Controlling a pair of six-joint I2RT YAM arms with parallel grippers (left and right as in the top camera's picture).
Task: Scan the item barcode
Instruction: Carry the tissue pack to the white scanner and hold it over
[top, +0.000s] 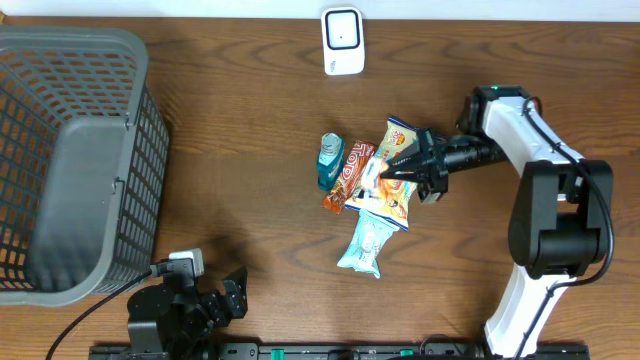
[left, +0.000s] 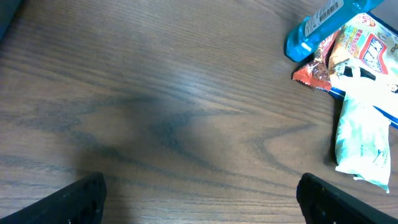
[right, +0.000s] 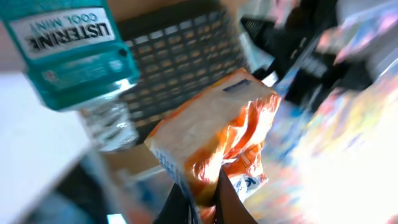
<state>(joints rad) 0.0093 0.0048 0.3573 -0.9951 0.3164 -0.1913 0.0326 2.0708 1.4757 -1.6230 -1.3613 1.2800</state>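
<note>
**Snack packet pinched in right claw at mid-table**

We find the right claw (top: 405, 168) closed on the edge of a snack packet (top: 385, 195). The wrist view shows its fingers (right: 186, 202) pinching the wrapper (right: 217, 124). The packet is white and orange with blue print, soft and crinkled; we can read no barcode on it. It is held at the pile in the middle of the table (top: 250, 120), beside a teal mouthwash bottle (top: 330, 160), a red-brown bar (top: 345, 178) and a pale green packet (top: 365, 243). We cannot tell whether it is lifted clear. A white scanner (top: 342, 40) stands at the far edge, well apart. The left claw (top: 238, 295) rests open near the grey basket (top: 150, 130), holding nothing.
</note>
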